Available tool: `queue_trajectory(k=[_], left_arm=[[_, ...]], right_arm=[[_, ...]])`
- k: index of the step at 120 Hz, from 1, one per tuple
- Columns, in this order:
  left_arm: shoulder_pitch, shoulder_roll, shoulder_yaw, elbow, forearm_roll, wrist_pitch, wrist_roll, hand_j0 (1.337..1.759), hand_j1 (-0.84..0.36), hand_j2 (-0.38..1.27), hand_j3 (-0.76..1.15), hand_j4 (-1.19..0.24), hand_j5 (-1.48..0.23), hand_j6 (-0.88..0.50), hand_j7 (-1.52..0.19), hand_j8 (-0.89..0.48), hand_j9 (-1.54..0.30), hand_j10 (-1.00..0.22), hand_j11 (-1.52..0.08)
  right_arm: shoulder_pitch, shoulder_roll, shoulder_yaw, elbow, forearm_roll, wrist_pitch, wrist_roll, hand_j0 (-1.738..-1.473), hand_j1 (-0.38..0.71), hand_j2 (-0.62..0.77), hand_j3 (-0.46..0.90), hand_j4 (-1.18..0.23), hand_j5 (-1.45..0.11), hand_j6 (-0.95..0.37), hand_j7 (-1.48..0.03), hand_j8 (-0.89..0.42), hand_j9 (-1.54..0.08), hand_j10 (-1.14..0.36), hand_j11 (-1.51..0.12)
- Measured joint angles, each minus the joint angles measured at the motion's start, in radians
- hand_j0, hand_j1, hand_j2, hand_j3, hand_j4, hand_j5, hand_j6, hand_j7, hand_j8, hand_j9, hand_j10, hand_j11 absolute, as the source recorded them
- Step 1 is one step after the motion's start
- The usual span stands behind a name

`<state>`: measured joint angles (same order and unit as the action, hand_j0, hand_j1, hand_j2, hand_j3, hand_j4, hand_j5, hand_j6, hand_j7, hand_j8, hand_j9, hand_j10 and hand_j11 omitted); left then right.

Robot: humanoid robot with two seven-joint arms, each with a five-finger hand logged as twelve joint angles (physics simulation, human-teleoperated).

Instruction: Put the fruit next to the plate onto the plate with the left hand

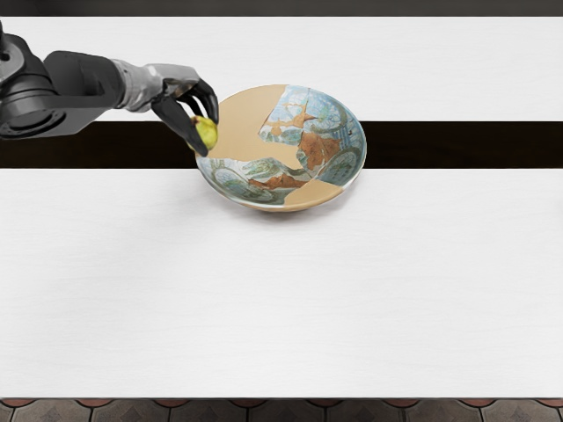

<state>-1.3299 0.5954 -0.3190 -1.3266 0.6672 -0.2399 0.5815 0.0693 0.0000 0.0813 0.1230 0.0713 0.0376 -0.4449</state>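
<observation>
A big white table (281,290) fills the view, with a dark strip (457,145) running across it near the back and a bit of tiled floor (281,409) at the very bottom. A deep painted plate (242,114) sits where the dark strip is. The left arm comes in from the left side. The left hand (186,110) has its black fingers (180,127) curled around a small yellow-green fruit (207,132), and the fruit is up in the hand right at the plate's left edge, not lying on the plate yet. To do this step well, I think the hand should go a little more toward the middle of the plate, come down low, and only then let go, so the fruit does not roll off or bump the rim. The fingers hide part of the fruit, so I cannot tell what kind of fruit it is. I also cannot tell if the fruit is touching the rim or just above it. The arm is cut off at the left edge, and the right arm does not show at all.
</observation>
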Motion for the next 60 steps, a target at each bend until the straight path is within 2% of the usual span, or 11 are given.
queue_trajectory(k=[10,37,60], left_arm=[[-0.033,-0.046,0.000,0.009,-0.012,-0.001,0.012,1.647,-0.31,0.33,0.00,-0.76,-1.20,-0.37,-1.13,-0.32,-1.11,-0.54,-1.12],[-0.052,-0.126,0.000,0.060,-0.022,-0.002,0.027,1.647,-0.31,0.33,0.00,-0.77,-1.22,-0.36,-1.15,-0.32,-1.12,-0.54,-1.14],[-0.072,-0.221,0.002,0.155,-0.025,-0.014,0.029,1.646,-0.32,0.34,0.00,-0.77,-1.23,-0.35,-1.16,-0.31,-1.13,-0.54,-1.15]], right_arm=[[0.003,0.000,0.000,0.001,-0.003,0.000,0.000,-1.658,-0.35,0.00,0.00,0.00,0.00,0.00,0.00,0.00,0.00,0.00,0.00],[0.006,0.000,-0.005,0.001,-0.007,0.001,0.000,-1.658,-0.35,0.00,0.00,0.00,0.00,0.00,0.00,0.00,0.00,0.00,0.00],[0.007,0.000,-0.014,0.001,-0.007,0.001,0.000,-1.658,-0.35,0.00,0.00,0.00,0.00,0.00,0.00,0.00,0.00,0.00,0.00]])
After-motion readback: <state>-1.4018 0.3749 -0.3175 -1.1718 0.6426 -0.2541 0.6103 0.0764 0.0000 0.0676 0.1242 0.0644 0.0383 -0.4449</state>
